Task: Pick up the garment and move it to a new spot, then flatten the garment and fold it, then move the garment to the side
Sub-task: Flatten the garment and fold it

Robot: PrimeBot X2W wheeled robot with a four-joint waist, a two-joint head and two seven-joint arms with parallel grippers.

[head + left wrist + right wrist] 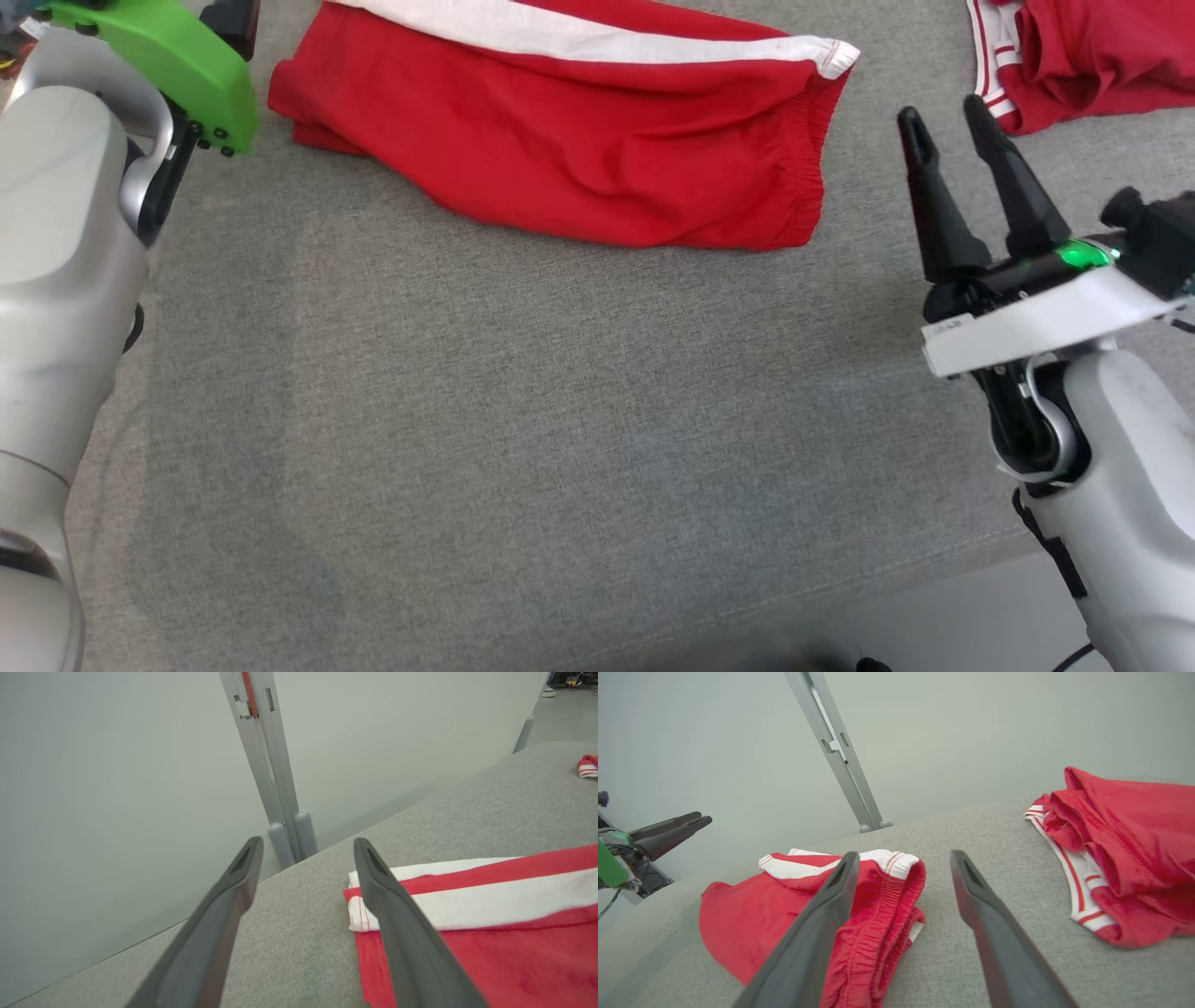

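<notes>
The garment point(579, 131) is a pair of red shorts with a white side stripe, lying folded on the grey cushion at the top middle of the head view. My right gripper point(943, 110) stands open just right of its elastic waistband, holding nothing. In the right wrist view the gripper point(904, 855) points past the waistband end of the garment point(752, 914). My left gripper point(308, 843) is open and empty, hovering off the garment's point(490, 933) striped hem corner. In the head view that arm's green wrist cover point(177, 65) sits beside the garment's left end.
A second red garment with white trim point(1083, 56) lies bunched at the far right, also in the right wrist view point(1125, 849). A grey post point(266, 756) and a pale wall stand behind the cushion's point(523, 420) back edge. The cushion's front edge runs along the bottom right.
</notes>
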